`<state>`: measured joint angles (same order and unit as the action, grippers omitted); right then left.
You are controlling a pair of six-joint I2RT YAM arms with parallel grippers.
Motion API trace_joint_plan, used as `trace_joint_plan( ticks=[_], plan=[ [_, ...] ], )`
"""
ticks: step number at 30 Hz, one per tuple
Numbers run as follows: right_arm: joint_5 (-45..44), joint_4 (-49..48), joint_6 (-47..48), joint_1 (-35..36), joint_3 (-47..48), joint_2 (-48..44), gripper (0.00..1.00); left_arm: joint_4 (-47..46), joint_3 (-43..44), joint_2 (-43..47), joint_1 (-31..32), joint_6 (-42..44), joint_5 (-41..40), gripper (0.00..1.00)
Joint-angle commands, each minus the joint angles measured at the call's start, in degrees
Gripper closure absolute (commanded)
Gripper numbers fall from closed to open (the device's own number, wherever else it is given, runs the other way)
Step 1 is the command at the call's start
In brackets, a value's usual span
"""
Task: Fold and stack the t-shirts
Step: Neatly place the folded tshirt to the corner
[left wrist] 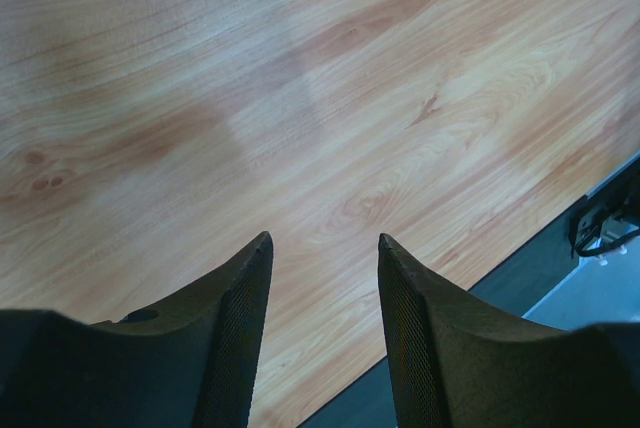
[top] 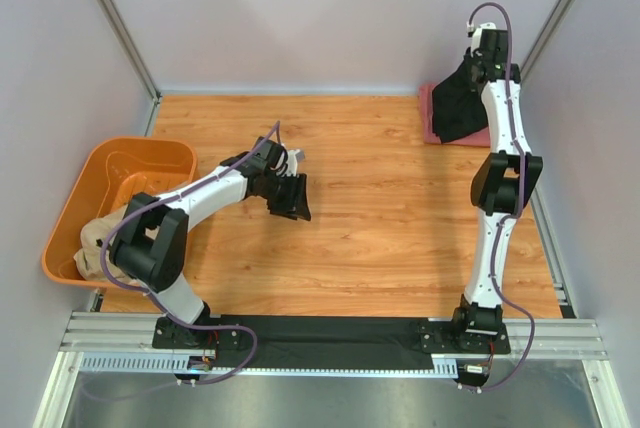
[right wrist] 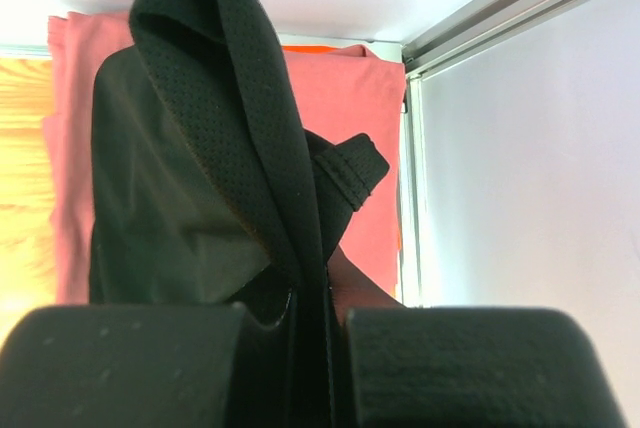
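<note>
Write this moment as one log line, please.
left gripper open, empty | right gripper shut on black t-shirt | hanging over pinkish-red t-shirt

The tub (top: pixel 150 153) sits at the left edge of the bench (top: pixel 380 238), with a loose shirt (top: pixel 95 238) in its near end. A folded shirt (top: pixel 432 123) lies in the bench's far right corner. Above it, a hanging shirt (top: pixel 460 98) dangles from the right pincer (top: pixel 487 48). The left pincer (top: pixel 292 198) hovers over the bench left of centre.

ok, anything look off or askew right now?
Only the black cloth t-shirt: it hangs bunched from the shut right gripper over the flat pinkish-red cloth t-shirt in the far right corner, not laid flat. Nothing spilled or damaged.
</note>
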<state>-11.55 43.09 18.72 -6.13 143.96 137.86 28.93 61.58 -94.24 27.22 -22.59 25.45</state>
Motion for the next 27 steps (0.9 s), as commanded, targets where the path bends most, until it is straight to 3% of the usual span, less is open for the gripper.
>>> trace_joint_plan(
  ticks=[1, 4, 6, 9, 14, 15, 17, 22, 27],
  plan=[
    [0.9, -5.1, 0.3, -1.6, 1.9, 2.4, 1.0, -0.9, 2.5, -0.9, -0.4, -0.3, 1.6, 0.46],
    [1.7, -7.3, -0.3, -2.8, 0.7, 3.7, 1.0, -0.9, 2.4, -1.5, -0.4, -0.4, 1.6, 0.46],
    [1.0, -9.3, 0.1, -3.4, 0.6, 5.6, 0.88, -0.6, 2.3, -2.1, -0.4, -0.4, 1.7, 0.46],
    [-4.0, -12.8, 2.5, -4.6, 1.4, 8.5, 0.82, -0.4, 2.1, -2.5, -0.4, -1.2, 2.1, 0.46],
    [-8.0, -16.5, 3.2, -7.2, 4.6, 10.6, 0.47, 1.4, 1.7, -1.5, -0.4, -1.5, 1.4, 0.46],
    [-8.1, -16.8, 2.2, -7.1, 3.7, 9.2, 0.3, 1.7, 1.7, -0.7, -0.4, -1.4, 1.2, 0.46],
    [-7.7, -16.5, 0.9, -6.7, 2.6, 7.3, 0.17, 2.6, 1.8, 0.6, -0.4, -1.5, 0.8, 0.46],
    [-8.9, -11.4, -1.4, -1.4, 0.5, -0.5, 0.02, 3.2, 1.4, 4.5, -0.3, -2.7, 0.4, 0.46],
    [-8.1, -5.7, -9.8, 6.4, -12.3, -14.9, 0.0, 3.8, -2.1, 11.0, -0.2, -3.1, 0.5, 0.45]
  ],
)
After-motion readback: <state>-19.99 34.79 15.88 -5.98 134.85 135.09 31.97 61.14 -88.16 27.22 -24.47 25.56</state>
